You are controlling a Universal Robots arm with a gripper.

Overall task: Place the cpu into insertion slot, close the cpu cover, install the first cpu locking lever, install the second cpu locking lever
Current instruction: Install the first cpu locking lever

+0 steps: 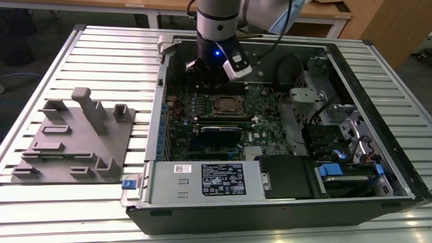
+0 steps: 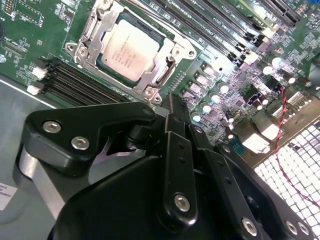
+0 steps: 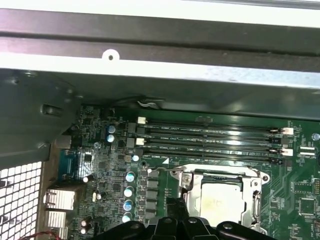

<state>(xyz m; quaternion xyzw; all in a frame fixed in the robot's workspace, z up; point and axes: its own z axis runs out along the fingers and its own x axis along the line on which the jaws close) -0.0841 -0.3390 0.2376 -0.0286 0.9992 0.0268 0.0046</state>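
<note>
Cpu [image 2: 127, 50] sits in the insertion slot [image 2: 150, 29], with the cpu cover [image 2: 89, 35] lying flat round its edges (frame down all sides). Gripper [image 2: 174, 104] hovers just beside the slot's corner, not touching, w/ open board between. Can't tell if it's wide or narrow.

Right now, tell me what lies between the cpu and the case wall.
In the first wrist view: the cpu cover edge, then long black memory slots.

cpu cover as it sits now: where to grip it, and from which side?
The thin silver metal cpu cover frame lies flat around the dull silver-grey square cpu, so there is no face to pinch. Best guess: take an end lip across its thin edge, coming straight down, since long black memory slots run close alongside it.
</note>
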